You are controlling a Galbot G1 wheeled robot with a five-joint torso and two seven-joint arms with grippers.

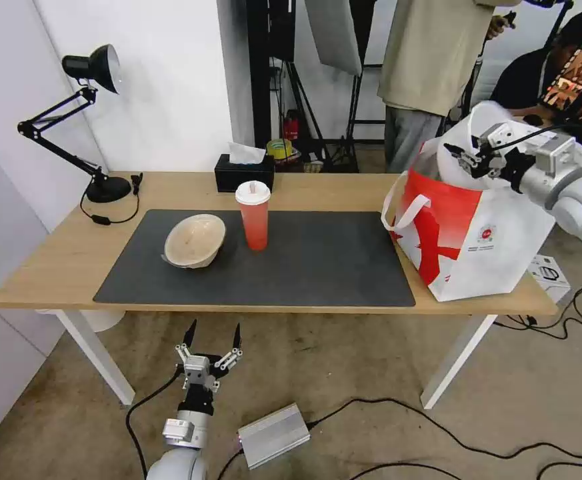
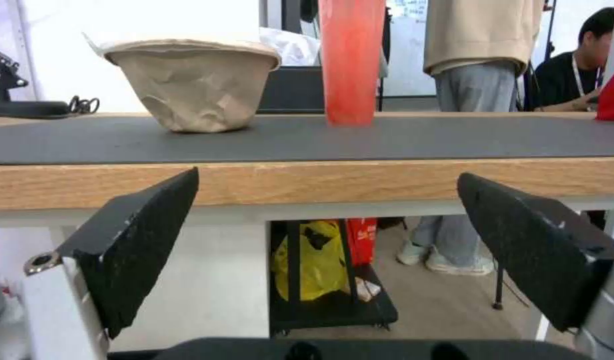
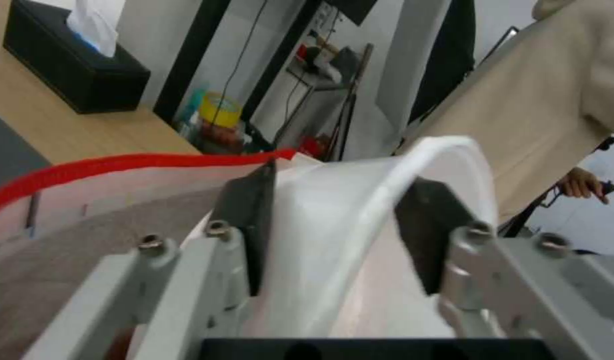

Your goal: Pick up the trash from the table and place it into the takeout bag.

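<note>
Head view: the right gripper is raised over the open mouth of the takeout bag, which stands at the right end of the table. It is letting go of a large white bowl, tilted above the bag opening. The beige bowl stands on the grey mat, with the red cup upright just beside it. The left gripper hangs below the front table edge, fingers spread wide and empty.

Left wrist view: the left gripper points at the table edge, both pads well apart with nothing between them. The beige bowl and red cup stand on the mat beyond.

Right wrist view: the fingers are opening around a white rim, probably the bowl's wall, though the view is too close to confirm. The bag's red edge runs just below.

Step in hand: depositing the first item. The white bowl is being released into the bag; the beige bowl and cup remain to be collected.
</note>
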